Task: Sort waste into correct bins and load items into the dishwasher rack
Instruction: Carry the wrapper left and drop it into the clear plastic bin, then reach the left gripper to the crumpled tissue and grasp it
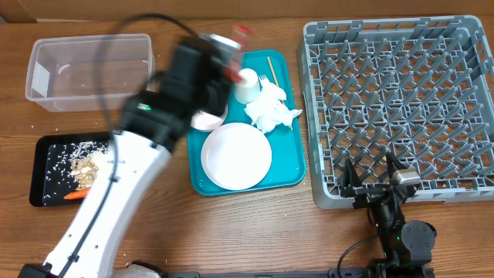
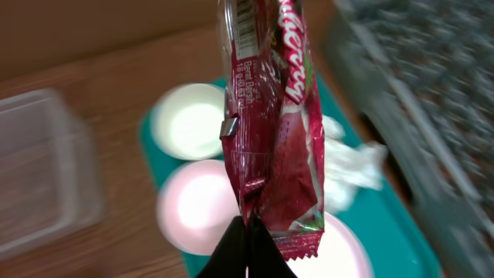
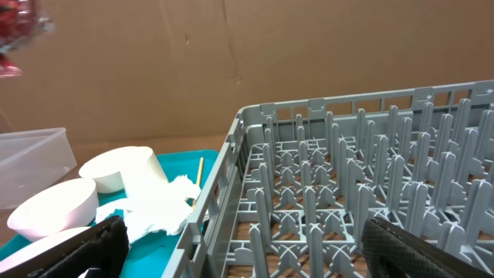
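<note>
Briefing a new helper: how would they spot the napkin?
Find the teal tray left of the big grey rack. The napkin lies at its right side, just beyond the round plate. Unlike its smooth white neighbours, it is crumpled and ragged.

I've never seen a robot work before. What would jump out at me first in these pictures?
The left hand pinching a shiny red wrapper in the air above the teal tray. Next, the big grey rack of pegs filling the right side, with the right hand open at its near edge.
</note>
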`<state>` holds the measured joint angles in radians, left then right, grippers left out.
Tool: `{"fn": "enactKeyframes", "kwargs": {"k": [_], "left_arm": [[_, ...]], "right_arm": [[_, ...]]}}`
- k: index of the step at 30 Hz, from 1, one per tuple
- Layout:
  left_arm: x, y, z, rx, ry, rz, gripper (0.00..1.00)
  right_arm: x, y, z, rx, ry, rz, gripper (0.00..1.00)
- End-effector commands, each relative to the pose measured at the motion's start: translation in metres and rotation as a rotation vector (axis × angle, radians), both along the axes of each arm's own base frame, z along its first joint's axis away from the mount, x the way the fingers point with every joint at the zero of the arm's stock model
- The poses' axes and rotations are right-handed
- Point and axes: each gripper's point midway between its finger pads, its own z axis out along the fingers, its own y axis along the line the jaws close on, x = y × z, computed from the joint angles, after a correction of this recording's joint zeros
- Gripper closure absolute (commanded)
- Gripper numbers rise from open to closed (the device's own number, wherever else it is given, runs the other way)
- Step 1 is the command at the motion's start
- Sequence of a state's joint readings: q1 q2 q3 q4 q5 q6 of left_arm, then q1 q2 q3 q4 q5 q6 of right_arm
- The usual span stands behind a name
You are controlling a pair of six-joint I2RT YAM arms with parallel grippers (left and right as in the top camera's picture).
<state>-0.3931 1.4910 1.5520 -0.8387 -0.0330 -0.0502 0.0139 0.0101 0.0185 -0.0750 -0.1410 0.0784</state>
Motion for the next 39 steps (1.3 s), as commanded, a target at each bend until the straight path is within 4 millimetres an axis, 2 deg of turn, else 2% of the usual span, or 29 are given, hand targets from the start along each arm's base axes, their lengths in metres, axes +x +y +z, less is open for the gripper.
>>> {"fn": "enactKeyframes", "kwargs": {"k": [1,4,7,8,9,11,13,15,18,20,22,24,25,26,27,30,32,37,38,39], "left_arm": [[0.045,0.108,0.005,-0.059,-0.045,0.374,0.96],[0.074,0.195,-0.015,-0.190,-0.045,0.675,0.96],[0.089,0.241,-0.042,-0.225,-0.019,0.782,0.95],[0.092,0.252,-0.057,-0.244,0.011,0.798,0.38],[0.093,0.257,-0.068,-0.270,0.039,0.811,0.00],[0.093,0.256,-0.084,-0.333,0.101,0.791,0.00],[0.093,0.255,-0.084,-0.352,0.106,0.779,0.00],[0.094,0.252,-0.075,-0.361,0.089,0.760,0.00],[0.095,0.227,-0.057,-0.391,0.072,0.643,0.00],[0.093,0.195,-0.038,-0.422,0.055,0.514,0.00],[0.086,0.152,-0.016,-0.452,0.035,0.356,0.00],[0.072,0.088,0.002,-0.439,0.020,0.123,0.00],[0.066,0.067,0.004,-0.418,0.020,0.051,0.00],[0.054,0.034,0.001,-0.368,0.029,-0.065,0.00],[0.037,-0.006,-0.014,-0.273,0.063,-0.167,0.00],[0.020,-0.039,-0.048,-0.094,0.128,-0.169,0.00],[0.002,-0.068,-0.087,0.042,0.208,-0.206,0.00],[-0.017,-0.098,-0.157,0.186,0.349,-0.236,0.00],[-0.018,-0.101,-0.175,0.195,0.386,-0.226,0.00],[-0.018,-0.101,-0.184,0.200,0.406,-0.218,0.00]], "right_arm": [[0.000,-0.001,-0.002,0.004,-0.001,-0.006,0.00],[0.000,-0.001,-0.002,0.004,-0.001,-0.006,0.00],[0.000,-0.001,-0.002,0.004,-0.001,-0.006,0.00],[0.000,-0.001,-0.002,0.004,-0.001,-0.006,0.00],[0.000,-0.001,-0.002,0.004,-0.001,-0.006,0.00],[0.000,-0.001,-0.002,0.004,-0.001,-0.006,0.00],[0.000,-0.001,-0.002,0.004,-0.001,-0.006,0.00],[0.000,-0.001,-0.002,0.004,-0.001,-0.006,0.00],[0.000,-0.001,-0.002,0.004,-0.001,-0.006,0.00],[0.000,-0.001,-0.002,0.004,-0.001,-0.006,0.00],[0.000,-0.001,-0.002,0.004,-0.001,-0.006,0.00],[0.000,-0.001,-0.002,0.004,-0.001,-0.006,0.00],[0.000,-0.001,-0.002,0.004,-0.001,-0.006,0.00],[0.000,-0.001,-0.002,0.004,-0.001,-0.006,0.00],[0.000,-0.001,-0.002,0.004,-0.001,-0.006,0.00],[0.000,-0.001,-0.002,0.004,-0.001,-0.006,0.00],[0.000,-0.001,-0.002,0.004,-0.001,-0.006,0.00],[0.000,-0.001,-0.002,0.004,-0.001,-0.006,0.00],[0.000,-0.001,-0.002,0.004,-0.001,-0.006,0.00],[0.000,-0.001,-0.002,0.004,-0.001,-0.006,0.00]]}}
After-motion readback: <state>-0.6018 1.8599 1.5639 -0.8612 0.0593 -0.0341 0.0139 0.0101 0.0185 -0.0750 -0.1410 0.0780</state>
